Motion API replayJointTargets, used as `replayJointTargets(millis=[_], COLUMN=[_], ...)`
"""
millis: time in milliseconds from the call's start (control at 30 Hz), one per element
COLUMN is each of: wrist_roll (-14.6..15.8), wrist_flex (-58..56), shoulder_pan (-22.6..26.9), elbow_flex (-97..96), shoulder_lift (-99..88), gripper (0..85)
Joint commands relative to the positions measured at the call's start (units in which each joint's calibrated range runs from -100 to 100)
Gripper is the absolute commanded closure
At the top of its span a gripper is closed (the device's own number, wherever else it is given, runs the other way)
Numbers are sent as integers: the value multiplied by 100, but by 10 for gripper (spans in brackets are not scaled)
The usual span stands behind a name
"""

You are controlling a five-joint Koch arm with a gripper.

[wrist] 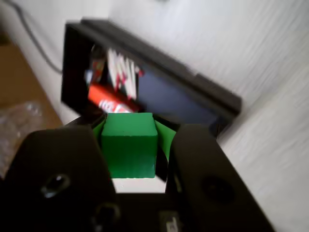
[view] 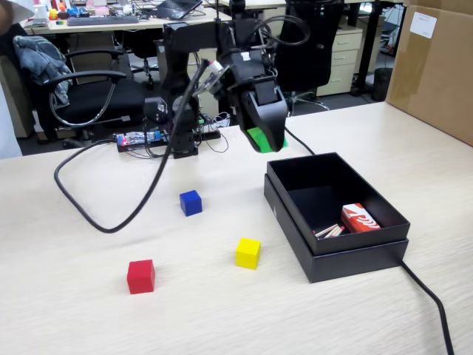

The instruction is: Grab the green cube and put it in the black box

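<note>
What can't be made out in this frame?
- Green cube, fixed view: mostly hidden by the claw.
- Black box contents, wrist view: motion blur smears the red pack; its print is unreadable.
- Sticks beside that pack, fixed view: too small to identify.

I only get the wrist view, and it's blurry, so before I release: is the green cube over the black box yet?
Observer: Not clearly. In the fixed view the end effector holds the green cube in the air near the far left corner of the black box, roughly at its edge.
Operator: Where is the box floor free?
Observer: The far half looks bare. A red and white carton and some thin sticks lie towards the front wall.
Operator: Is anything on the table beside the box?
Observer: A blue cube, a yellow cube and a red cube sit left of it, all apart from it.
</note>
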Motion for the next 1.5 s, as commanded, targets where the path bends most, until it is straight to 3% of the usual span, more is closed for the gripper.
replayJointTargets(millis=[0, 300, 567, 600, 633, 833, 900, 1267, 1467], wrist_roll=[44, 49, 137, 137, 132, 132, 132, 347, 332], wrist_flex=[6, 58, 58, 58, 58, 58, 58, 67, 645], shoulder_pan=[220, 342, 317, 322, 322, 308, 303, 49, -405], elbow_flex=[1012, 1964, 1792, 1620, 1584, 1302, 1139, 178, -2569], shoulder_lift=[628, 3887, 4645, 4645, 4645, 4495, 4209, 181, -3147], gripper=[846, 846, 845, 685, 632, 438, 394, 391, 392])
